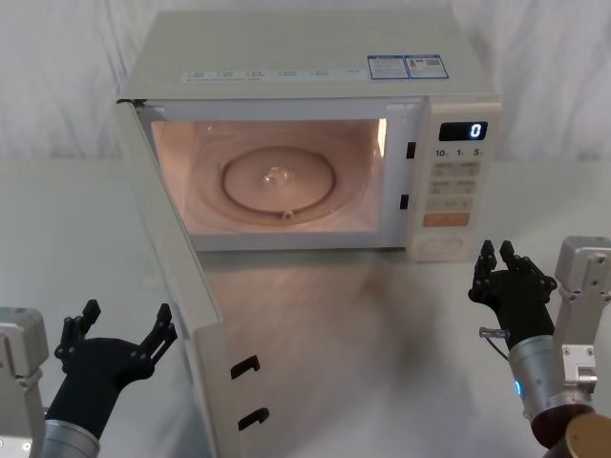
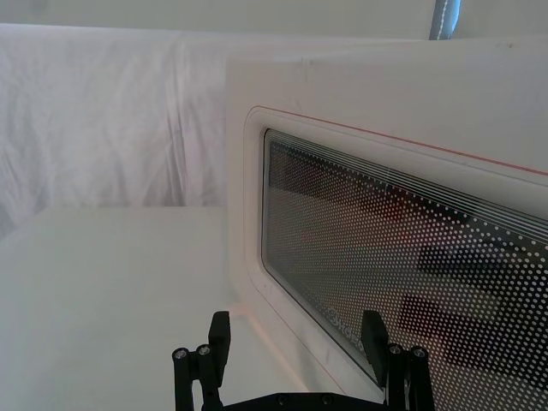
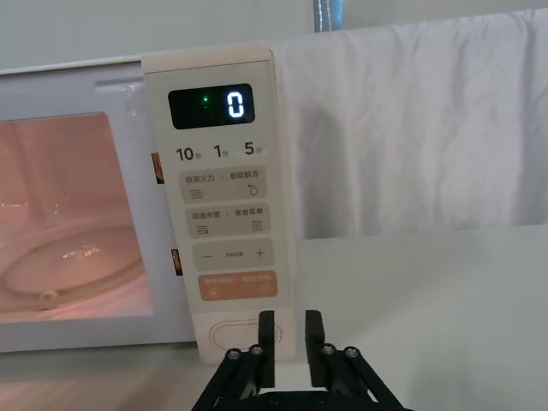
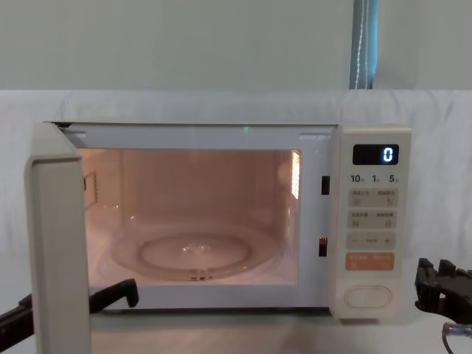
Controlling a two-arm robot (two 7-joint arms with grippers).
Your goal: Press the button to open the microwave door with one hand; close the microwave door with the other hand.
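Note:
The cream microwave (image 1: 286, 57) stands at the back of the table with its cavity lit. Its door (image 1: 177, 277) is swung wide open on the left, pointing toward me; the dotted dark window (image 2: 411, 257) fills the lower right of the left wrist view. My left gripper (image 1: 127, 315) is open, low at the near left, just outside the door's outer face with its fingers (image 2: 220, 342) spread in front of the window frame. My right gripper (image 1: 498, 253) is shut on nothing and hovers a little in front of the wide cream button (image 3: 235, 332) at the foot of the control panel, not touching it.
The display (image 1: 463, 131) shows "0". A glass turntable (image 1: 279, 178) lies inside the cavity. The table (image 1: 382, 334) is white, and a white cloth hangs behind. An orange key (image 3: 238, 285) sits just above the button.

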